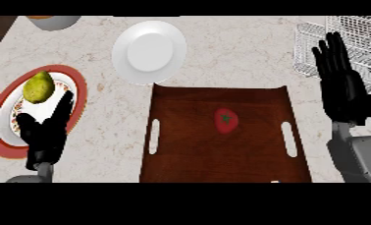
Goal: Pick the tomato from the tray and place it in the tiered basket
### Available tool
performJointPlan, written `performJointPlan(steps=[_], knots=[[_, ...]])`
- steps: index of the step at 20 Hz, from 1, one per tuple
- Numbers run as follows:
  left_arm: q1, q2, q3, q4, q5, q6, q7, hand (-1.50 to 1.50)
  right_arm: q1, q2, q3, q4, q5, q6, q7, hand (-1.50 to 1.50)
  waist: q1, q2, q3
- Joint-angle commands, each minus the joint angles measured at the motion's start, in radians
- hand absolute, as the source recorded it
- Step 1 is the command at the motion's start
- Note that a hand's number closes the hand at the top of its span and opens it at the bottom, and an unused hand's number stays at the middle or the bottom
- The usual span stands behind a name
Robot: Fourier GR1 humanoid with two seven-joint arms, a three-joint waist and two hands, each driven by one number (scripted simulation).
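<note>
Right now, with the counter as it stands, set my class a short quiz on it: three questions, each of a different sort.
1. True or false: the red round tomato lies on the dark brown wooden tray.
2. What lies on the red-rimmed patterned plate? A) a yellow-green pear B) a banana C) a spoon
3. Fill the gap: the black right hand, seen against the white wire tiered basket, has its fingers ____ (straight or curled).

Key: 1 true; 2 A; 3 straight.
</note>
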Motion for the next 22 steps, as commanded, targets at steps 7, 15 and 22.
performJointPlan(steps=[7,15,22], knots=[[-0.087,0.086,0.007,-0.027,-0.141,0.047,-0.052,0.0,-0.028,0.215,-0.192,-0.112,-0.103,-0.235,-0.105,1.5,-0.132,-0.079,0.047],[-0.143,0.106,-0.026,-0.067,-0.222,0.035,-0.042,0.0,0.341,-0.003,0.185,-0.298,0.366,-0.494,0.386,-1.5,-0.01,-0.021,0.003],[-0.142,0.109,-0.047,-0.107,-0.251,0.052,-0.023,0.0,0.276,-0.34,0.31,-0.434,0.435,-0.185,0.746,-1.5,0.016,-0.021,-0.001]])
